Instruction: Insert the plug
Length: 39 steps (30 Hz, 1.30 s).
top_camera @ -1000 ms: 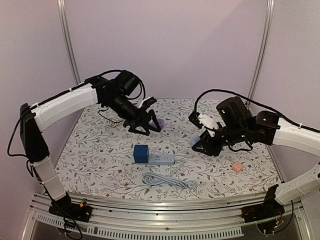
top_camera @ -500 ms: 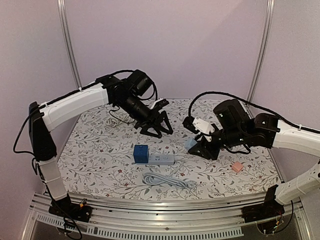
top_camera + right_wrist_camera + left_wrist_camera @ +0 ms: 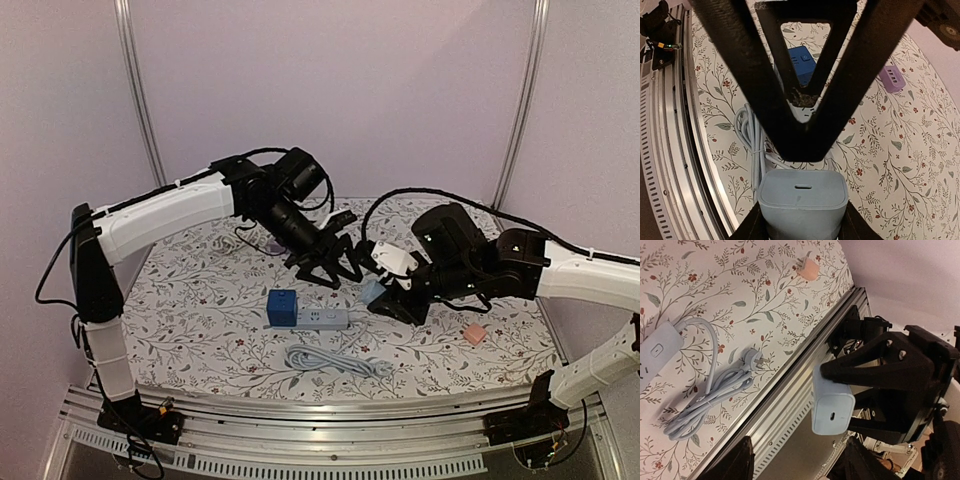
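The plug [image 3: 802, 200], a pale blue charger block with a small slot in its end, sits between the jaws of my right gripper [image 3: 802, 222], which is shut on it. From above, the plug [image 3: 373, 290] hangs just right of the white power strip [image 3: 322, 318], above the table. My left gripper [image 3: 328, 266] hovers just left of it, fingers spread open. In the left wrist view the plug [image 3: 832, 406] floats just beyond my left gripper [image 3: 800, 465], whose fingertips [image 3: 740, 460] hold nothing. Those black fingers [image 3: 805, 75] fill most of the right wrist view.
A blue cube adapter [image 3: 282, 306] sits in the strip's left end. The strip's coiled white cable [image 3: 335, 360] lies in front of it. A pink adapter [image 3: 474, 334] rests at the right, a purple one [image 3: 891, 77] farther back. The metal rail [image 3: 790, 405] marks the table's near edge.
My left arm swung right and forward until its gripper faces the plug, its jaws narrowing a little. My right gripper carried the plug leftward toward the power strip.
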Tool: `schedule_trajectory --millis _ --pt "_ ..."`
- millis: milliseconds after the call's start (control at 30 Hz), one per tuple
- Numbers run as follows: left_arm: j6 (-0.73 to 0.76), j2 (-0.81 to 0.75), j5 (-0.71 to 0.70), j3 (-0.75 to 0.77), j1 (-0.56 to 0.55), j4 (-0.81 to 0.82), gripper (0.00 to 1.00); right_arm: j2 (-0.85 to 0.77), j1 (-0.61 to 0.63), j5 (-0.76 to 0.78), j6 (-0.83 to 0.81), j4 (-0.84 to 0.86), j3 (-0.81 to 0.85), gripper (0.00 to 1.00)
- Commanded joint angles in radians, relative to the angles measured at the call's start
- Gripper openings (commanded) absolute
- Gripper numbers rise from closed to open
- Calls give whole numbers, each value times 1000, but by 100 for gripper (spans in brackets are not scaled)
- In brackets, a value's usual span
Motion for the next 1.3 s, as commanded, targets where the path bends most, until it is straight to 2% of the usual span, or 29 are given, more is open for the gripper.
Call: schedule_trajectory --millis 0,333,500,1267 --pt "-15 22 23 26 -25 -7 61 24 21 49 2 10 41 1" --pt "-10 28 27 16 -37 -4 60 74 45 75 32 2 81 1" --pt "-1 31 26 10 -40 -4 56 88 61 85 42 14 91 1" --pt "3 -6 3 -61 -36 47 50 107 86 154 176 139 88 0"
